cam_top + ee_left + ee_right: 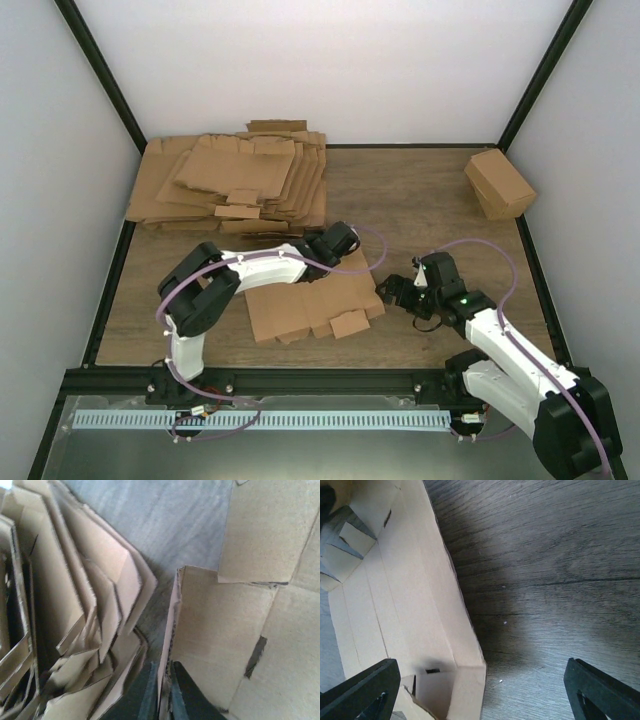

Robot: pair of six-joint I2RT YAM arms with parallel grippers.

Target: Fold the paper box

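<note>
- While its fingers pinch an upturned flap edge, the left gripper holds the paper box, apparently firmly.
- Right gripper gapes wide, empty, box edge just inside its left finger.

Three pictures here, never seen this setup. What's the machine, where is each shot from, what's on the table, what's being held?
Two small robot arms sit at the near edge of a wooden table. The wide picture looks down from above and behind; the other two come from a camera on each wrist. In the middle lies the paper box, still a flat sheet. The left pincer is shut on its edge. The right pincer is open just beside the sheet, holding nothing. Far left sits a pile of similar sheets; far right a folded carton.
</note>
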